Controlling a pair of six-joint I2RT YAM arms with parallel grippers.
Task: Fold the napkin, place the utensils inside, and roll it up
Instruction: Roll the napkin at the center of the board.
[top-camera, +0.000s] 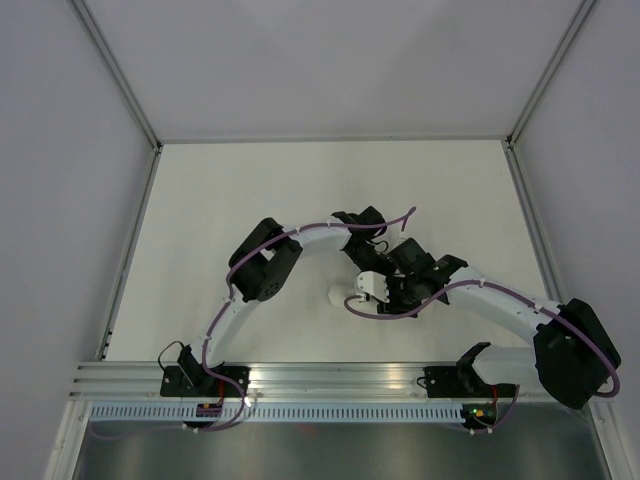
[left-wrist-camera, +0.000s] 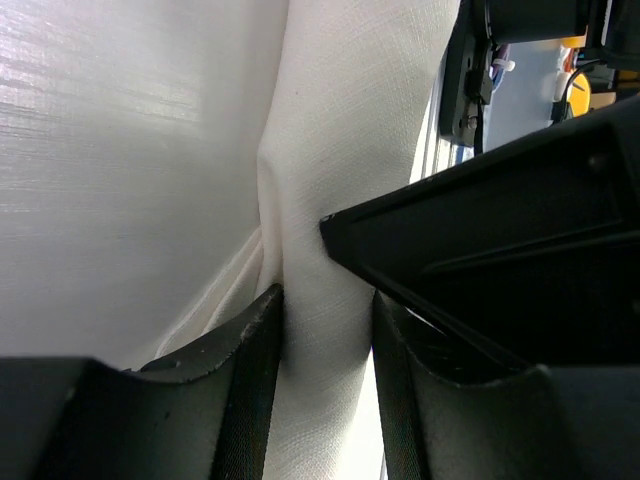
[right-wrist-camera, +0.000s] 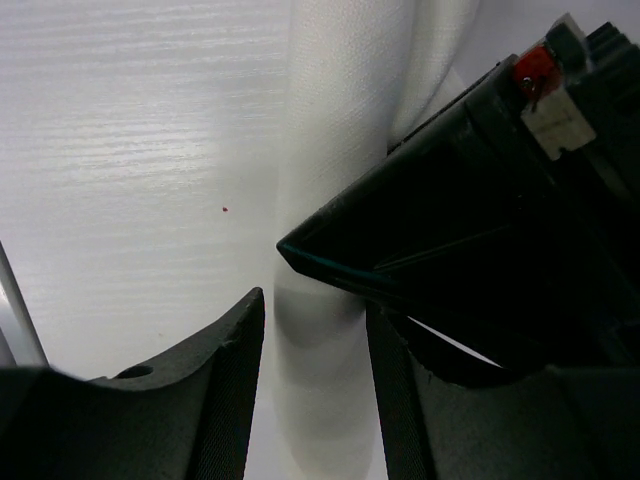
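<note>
The napkin is rolled into a narrow white tube lying on the table. One end of the napkin pokes out to the left of the two wrists in the top view. My left gripper is part open around the roll, with both pads against the cloth. My right gripper straddles the same napkin with its jaws open, and a strip of table shows beside its left finger. The grippers stand close together at mid-table, left gripper and right gripper. The utensils are hidden.
Each wrist view is crowded on its right side by the other gripper's black finger. Purple cables loop over both arms. An aluminium rail runs along the near edge, and frame posts stand at the table's back corners.
</note>
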